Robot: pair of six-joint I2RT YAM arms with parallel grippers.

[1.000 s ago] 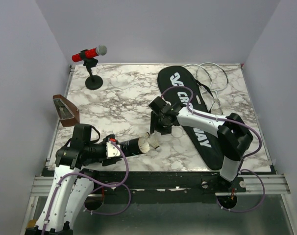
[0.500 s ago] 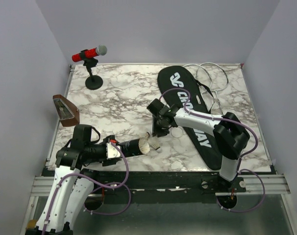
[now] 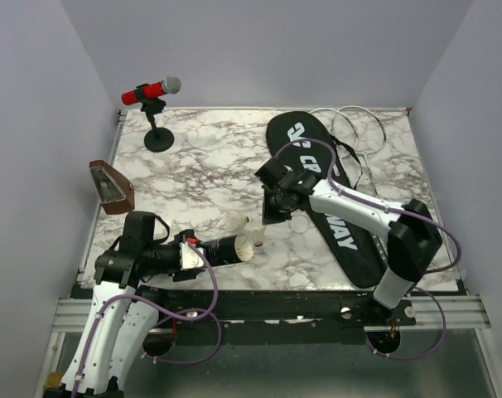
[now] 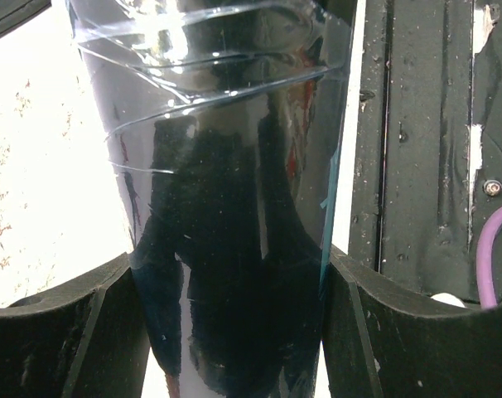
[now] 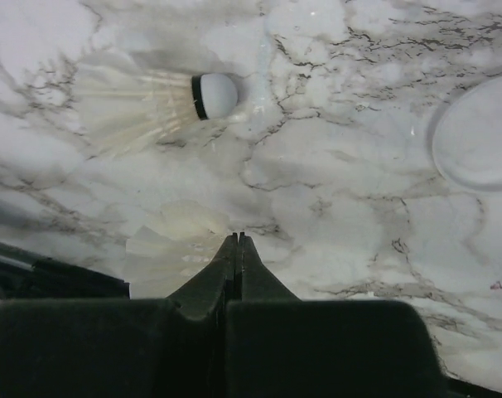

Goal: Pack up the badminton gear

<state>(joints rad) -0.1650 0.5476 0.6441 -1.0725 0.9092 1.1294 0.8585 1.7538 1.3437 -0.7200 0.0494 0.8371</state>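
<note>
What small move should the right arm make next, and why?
Probably keep the right gripper shut and shift toward the open mouth of the tube: its fingers are shut on a shuttlecock's feathers, while the left gripper holds the long black cylindrical tube.

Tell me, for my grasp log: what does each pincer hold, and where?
Left pincer clamps the black tube around its body; right pincer is shut against a shuttlecock, grip unclear.

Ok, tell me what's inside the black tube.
A white shuttlecock sits in the open mouth of the tube. The opaque black wall hides whatever lies deeper.
</note>
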